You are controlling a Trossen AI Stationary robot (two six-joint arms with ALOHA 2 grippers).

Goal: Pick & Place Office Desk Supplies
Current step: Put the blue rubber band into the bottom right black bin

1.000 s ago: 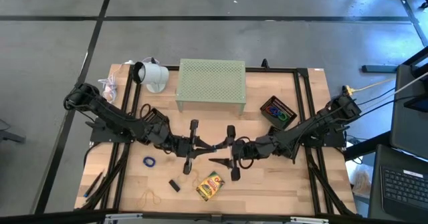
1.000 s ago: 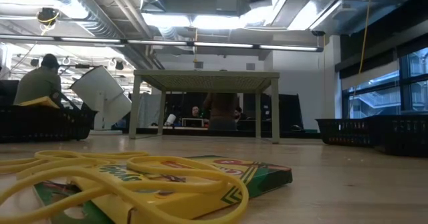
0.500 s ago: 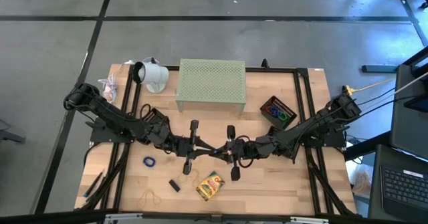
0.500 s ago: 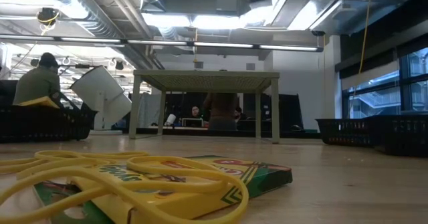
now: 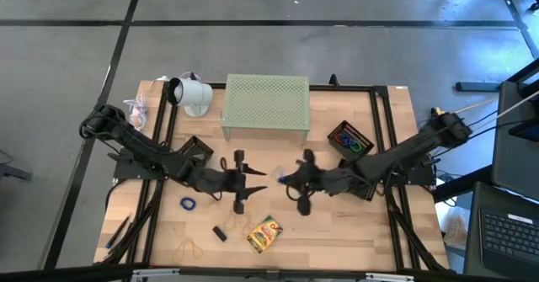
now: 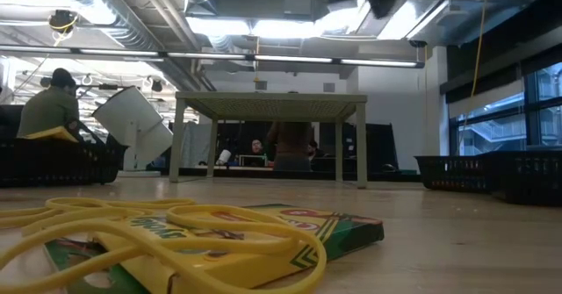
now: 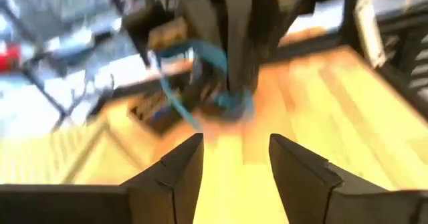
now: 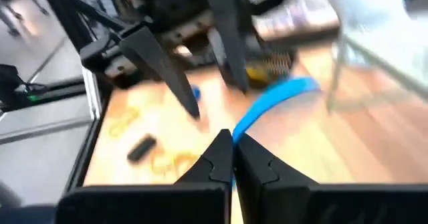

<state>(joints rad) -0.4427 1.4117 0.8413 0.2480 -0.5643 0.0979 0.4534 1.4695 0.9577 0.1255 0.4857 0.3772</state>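
- The blue band is pinched between the pressed-together fingers of the right end effector, hanging in the air above the middle of the desk; it bends away from the fingertips in a curve.
- From the left wrist view the same band shows as a limp loop dangling off the right arm's fingers. I judge it very light, soft and floppy, so it will swing and fold when carried. A grip across its flat width, as here, looks right; a loose pinch could let it slip out.
- The left end effector faces it from just beside, fingers spread and holding nothing.
- Other supplies lie on the near part of the desk: a crayon box with a tan rubber band draped over it, stiff and easy to take by its long edges; a small black piece; a blue ring; another rubber band near the front edge.
- A black mesh tray on the right side already holds coloured rings, and looks the likely place for the band.
- Farther back stand the pale green perforated stand and a white lamp-like thing.
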